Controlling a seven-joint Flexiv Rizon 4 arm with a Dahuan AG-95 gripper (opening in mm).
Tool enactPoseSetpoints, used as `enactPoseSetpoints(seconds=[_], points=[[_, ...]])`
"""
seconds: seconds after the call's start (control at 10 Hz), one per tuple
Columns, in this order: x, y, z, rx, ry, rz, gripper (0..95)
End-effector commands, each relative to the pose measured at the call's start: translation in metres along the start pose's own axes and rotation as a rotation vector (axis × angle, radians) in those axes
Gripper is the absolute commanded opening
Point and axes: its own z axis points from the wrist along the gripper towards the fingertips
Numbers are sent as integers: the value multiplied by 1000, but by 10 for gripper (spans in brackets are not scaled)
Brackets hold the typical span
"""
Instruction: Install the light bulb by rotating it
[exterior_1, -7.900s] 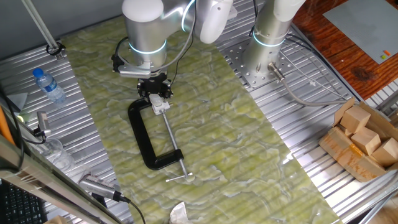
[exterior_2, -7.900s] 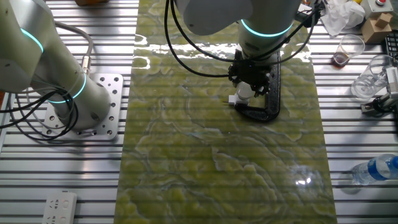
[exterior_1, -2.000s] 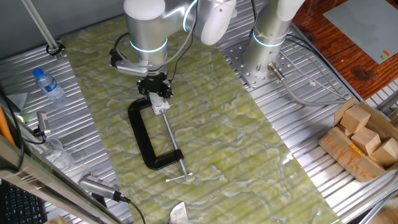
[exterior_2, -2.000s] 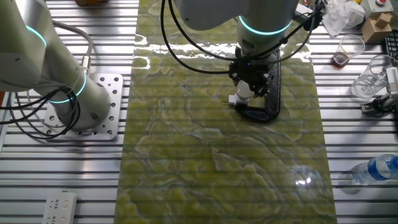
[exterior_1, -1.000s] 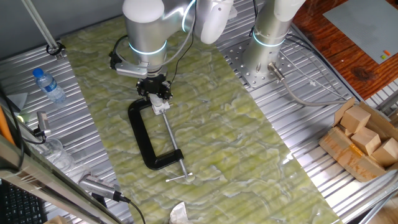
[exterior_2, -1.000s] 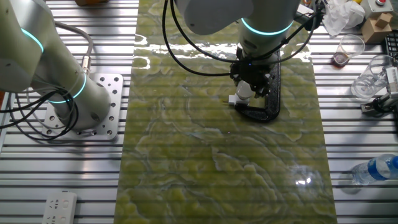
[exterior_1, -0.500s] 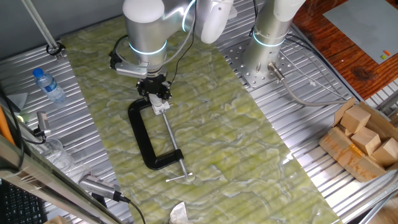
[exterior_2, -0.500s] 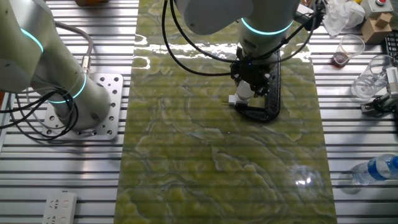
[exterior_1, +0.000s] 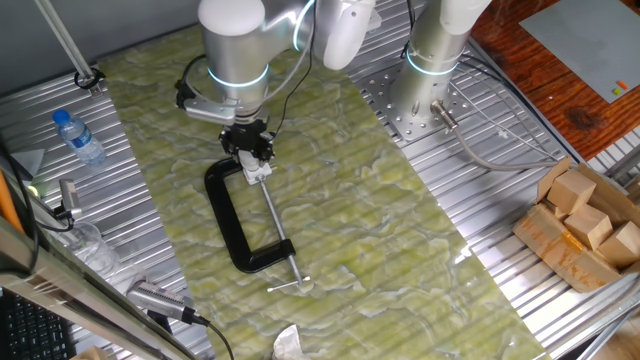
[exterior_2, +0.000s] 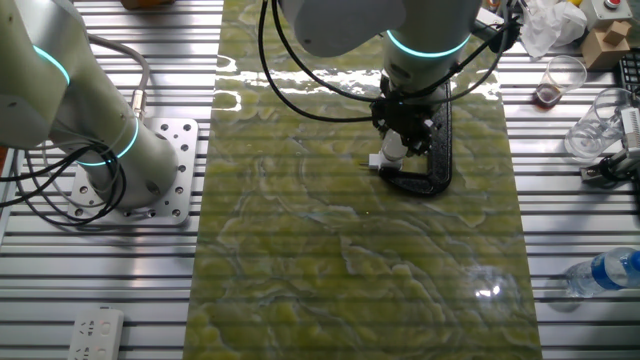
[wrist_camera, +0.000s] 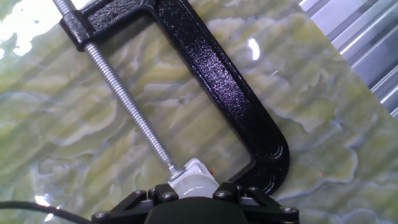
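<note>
Tool still gripping light bulb, unmoved

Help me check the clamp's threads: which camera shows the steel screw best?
The hand view: the steel screw runs close-up, threads distinct. One fixed view shows it whole but thin; in the other fixed view the arm hides it.

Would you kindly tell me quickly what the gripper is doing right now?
Gripper: closed on the light bulb, at the end of the clamp screw.
</note>
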Motion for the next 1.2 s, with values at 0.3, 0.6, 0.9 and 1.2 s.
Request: enactPoseSetpoints(seconds=[0.3,0.6,0.9,1.2], points=[[0,0,0,-8,6,150,0],[0,0,0,-7,15,323,0],[0,0,0,-3,22,488,0],[1,0,1,-4,30,589,0]])
